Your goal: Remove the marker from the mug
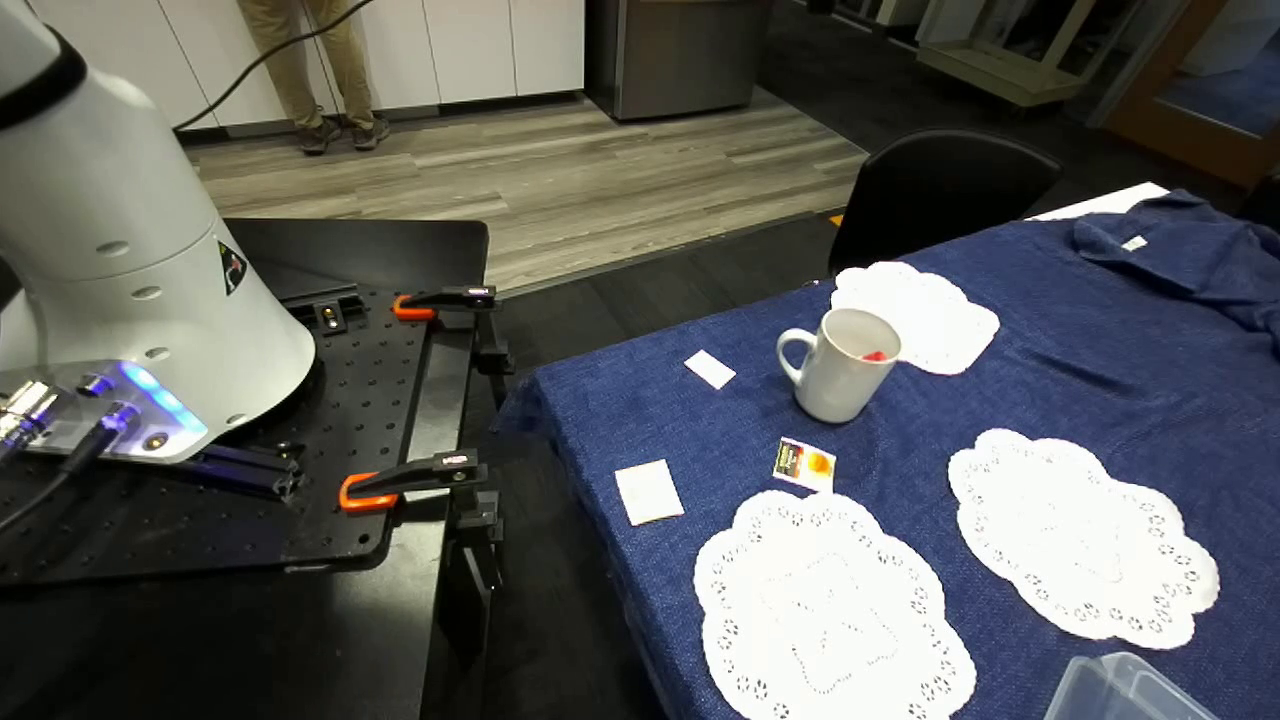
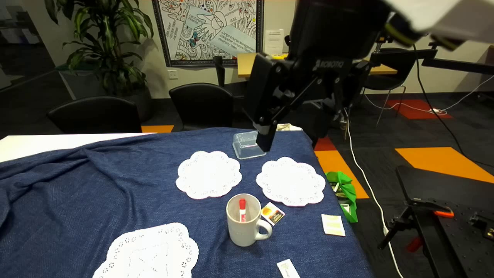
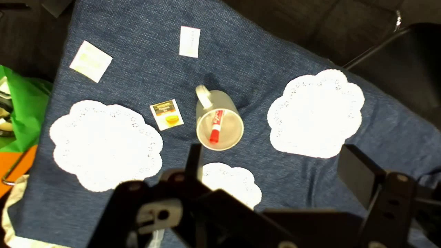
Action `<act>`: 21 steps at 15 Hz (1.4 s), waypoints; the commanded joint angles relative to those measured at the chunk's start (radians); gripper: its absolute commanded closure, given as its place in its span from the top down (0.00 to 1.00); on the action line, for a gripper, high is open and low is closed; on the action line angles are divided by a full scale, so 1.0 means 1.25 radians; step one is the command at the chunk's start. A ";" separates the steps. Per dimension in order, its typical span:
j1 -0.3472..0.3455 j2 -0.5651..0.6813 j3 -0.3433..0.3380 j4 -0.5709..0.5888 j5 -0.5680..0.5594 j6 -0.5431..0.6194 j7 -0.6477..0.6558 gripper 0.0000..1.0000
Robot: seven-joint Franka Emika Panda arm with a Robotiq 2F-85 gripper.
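The white mug stands upright on the blue tablecloth; it also shows in an exterior view and in the wrist view. The red marker stands leaning inside the mug with its red cap end up; the wrist view shows it clearly. In an exterior view only its red tip shows. Its lower end is hidden by the mug wall in the exterior views. My gripper is open and empty, above the table and apart from the mug. It also hangs high in an exterior view.
White lace doilies lie around the mug. A tea packet lies beside it, with a square packet and a small white packet nearby. A clear plastic box stands near the table edge.
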 commanded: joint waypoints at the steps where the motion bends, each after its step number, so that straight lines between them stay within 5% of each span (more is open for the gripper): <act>1: 0.002 0.071 -0.026 0.025 -0.045 0.019 0.127 1.00; 13: 0.054 0.331 -0.171 0.063 -0.114 0.262 0.326 1.00; 21: 0.065 0.334 -0.183 0.059 -0.086 0.255 0.285 1.00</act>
